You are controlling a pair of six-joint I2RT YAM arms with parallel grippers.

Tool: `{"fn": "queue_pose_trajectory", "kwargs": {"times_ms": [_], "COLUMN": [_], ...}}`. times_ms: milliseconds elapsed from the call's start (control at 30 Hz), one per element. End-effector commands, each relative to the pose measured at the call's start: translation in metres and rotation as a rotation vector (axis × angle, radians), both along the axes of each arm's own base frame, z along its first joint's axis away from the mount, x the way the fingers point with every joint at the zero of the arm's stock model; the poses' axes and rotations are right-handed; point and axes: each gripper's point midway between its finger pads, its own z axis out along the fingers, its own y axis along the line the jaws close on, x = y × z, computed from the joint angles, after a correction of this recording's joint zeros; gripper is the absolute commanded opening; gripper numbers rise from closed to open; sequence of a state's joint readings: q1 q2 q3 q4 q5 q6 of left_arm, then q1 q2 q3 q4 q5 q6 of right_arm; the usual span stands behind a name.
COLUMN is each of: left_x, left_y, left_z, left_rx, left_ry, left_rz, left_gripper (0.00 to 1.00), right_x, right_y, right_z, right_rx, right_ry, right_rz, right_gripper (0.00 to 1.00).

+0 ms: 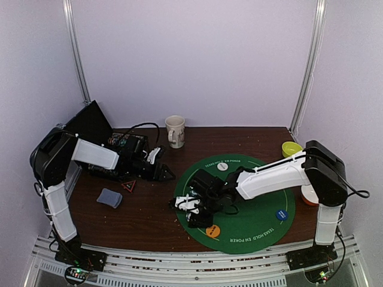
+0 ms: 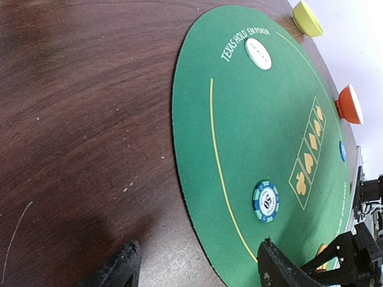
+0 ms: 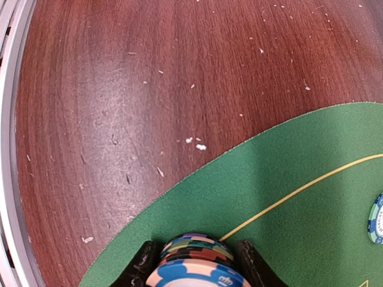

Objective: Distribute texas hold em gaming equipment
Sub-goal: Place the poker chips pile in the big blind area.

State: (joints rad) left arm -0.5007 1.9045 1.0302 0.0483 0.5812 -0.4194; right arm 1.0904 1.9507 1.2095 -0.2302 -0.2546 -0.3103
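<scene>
Over the green mat [image 3: 299,239], right end effector [image 3: 194,272] pinches a chip stack [image 3: 197,254]; left end effector [image 2: 200,269] hangs spread, empty, above the bench [image 2: 90,119].

White arm links [image 1: 269,176], black joints [image 1: 326,173]; black cables [image 1: 358,192]

In the right wrist view, the bottom edge cuts off the chip stack [image 3: 194,258] gripped by the right hand [image 3: 196,266], and the right edge cuts off a single chip [image 3: 377,218]. The top view hides that stack under the right hand, and the white disc [image 1: 222,167] lettering is too small to read. The left wrist view shows only the left hand's [image 2: 197,257] fingertips, at its bottom edge.
</scene>
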Motion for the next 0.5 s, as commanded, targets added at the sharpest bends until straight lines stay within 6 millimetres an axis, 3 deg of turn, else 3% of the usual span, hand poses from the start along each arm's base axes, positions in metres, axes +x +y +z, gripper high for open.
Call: {"fn": "queue_pose_trajectory", "kwargs": {"times_ms": [0,233,367,467], "left_x": [0.012,0.013,0.014,0.015], "left_y": [0.001,0.002,0.004,0.004], "left_z": [0.026,0.027,0.028,0.030], "left_rx": [-0.018,-0.019,-0.018,-0.018], "left_ry": [-0.080,-0.084,-0.085,-0.090], "left_rz": [0.004,0.006,0.009,0.009], "left_gripper": [0.70,0.70,0.70,0.70], "right_x": [0.006,0.007,0.008,0.007], "right_y": [-0.007,-0.009,-0.005,0.003], "right_z": [-0.010,0.000,0.009,0.027], "right_rx": [-0.057,-0.071,-0.061,-0.025], "right_ry": [-0.018,-0.030,-0.029,-0.026], "right_rz": [-0.018,-0.007,-0.001,0.019], "right_gripper": [0.22,0.65,0.99,1.00]}}
